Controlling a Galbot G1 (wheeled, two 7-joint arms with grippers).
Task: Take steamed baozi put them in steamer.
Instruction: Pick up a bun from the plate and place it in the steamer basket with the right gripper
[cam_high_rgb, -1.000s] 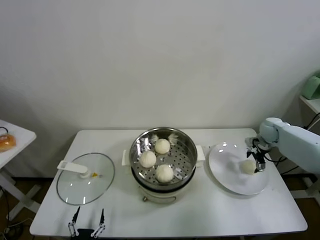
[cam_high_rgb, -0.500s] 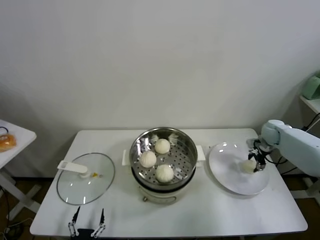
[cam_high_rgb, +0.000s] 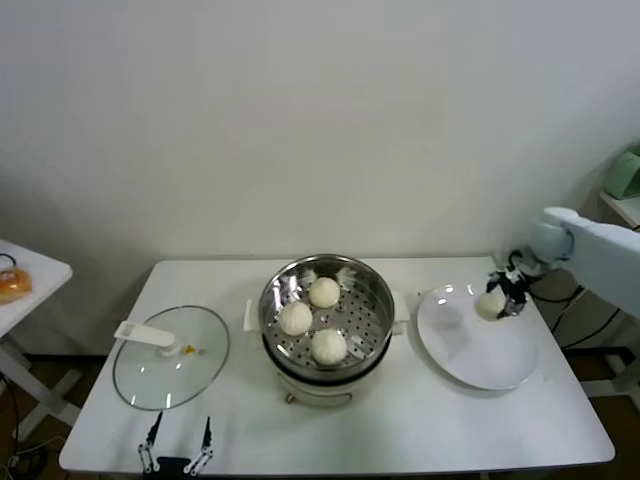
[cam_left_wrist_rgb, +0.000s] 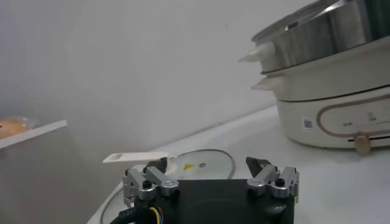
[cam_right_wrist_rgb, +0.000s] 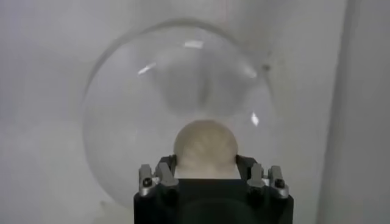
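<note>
Right tool (cam_high_rgb: 503, 296) clenched on one steamed baozi (cam_high_rgb: 489, 304); the bun hangs above the white plate (cam_high_rgb: 470, 350), toward its 1 o'clock edge in the head view, clear of the plate surface. Right wrist view confirms it: bun (cam_right_wrist_rgb: 205, 148) wedged between the two fingers (cam_right_wrist_rgb: 159, 176), plate (cam_right_wrist_rgb: 122, 122) well below, a dim shadow on the plate under the bun.

Steamer (cam_high_rgb: 372, 272) sits at table (cam_high_rgb: 420, 430) centre, at 9 o'clock from the plate, the two just beside each other. Three baozi rest on its perforated tray: one toward 12 o'clock (cam_high_rgb: 324, 292), one toward 9 o'clock (cam_high_rgb: 296, 318), one toward 6 o'clock (cam_high_rgb: 329, 346). They are close together but not clearly touching.

Glass lid (cam_high_rgb: 170, 357) lies flat on the table at 9 o'clock from the steamer, well apart, white handle (cam_high_rgb: 143, 333) on its far left rim.

Left tool (cam_high_rgb: 176, 452) parked low at the table's near edge, at 6 o'clock from the lid, fingers spread and holding nothing. Left wrist view shows the same: tool (cam_left_wrist_rgb: 211, 181) released, lid (cam_left_wrist_rgb: 201, 164) ahead of it, steamer body (cam_left_wrist_rgb: 329, 97) off to one side.
</note>
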